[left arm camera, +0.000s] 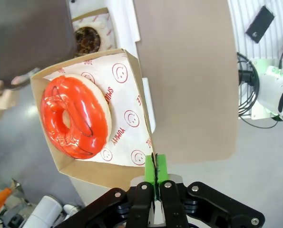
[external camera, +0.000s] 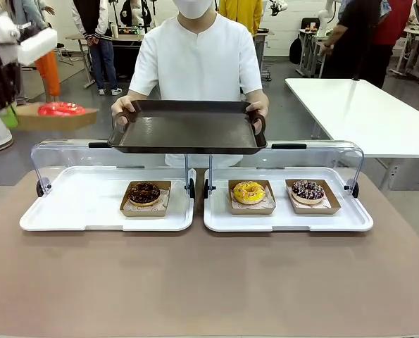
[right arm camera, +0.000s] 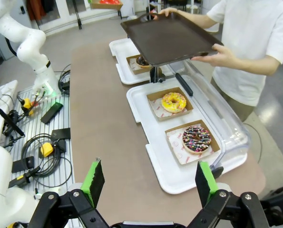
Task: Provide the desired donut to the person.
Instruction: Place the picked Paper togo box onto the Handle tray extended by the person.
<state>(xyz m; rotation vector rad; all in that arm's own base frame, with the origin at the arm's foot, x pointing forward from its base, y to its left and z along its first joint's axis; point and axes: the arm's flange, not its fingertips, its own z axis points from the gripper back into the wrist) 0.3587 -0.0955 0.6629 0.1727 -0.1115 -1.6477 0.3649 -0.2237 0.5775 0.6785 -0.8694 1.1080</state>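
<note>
Four donuts (external camera: 61, 108) (external camera: 144, 192) (external camera: 248, 191) (external camera: 308, 189) — four paper boxes (external camera: 54, 120) (external camera: 125, 199) (external camera: 232, 197) (external camera: 333, 202) — two white trays (external camera: 75, 204) (external camera: 286, 224), one dark tray (external camera: 188, 127).

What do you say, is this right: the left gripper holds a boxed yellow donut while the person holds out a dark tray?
Not quite: the left wrist view shows the boxed donut in the left gripper is red, not yellow. The person does hold out a dark tray.
</note>
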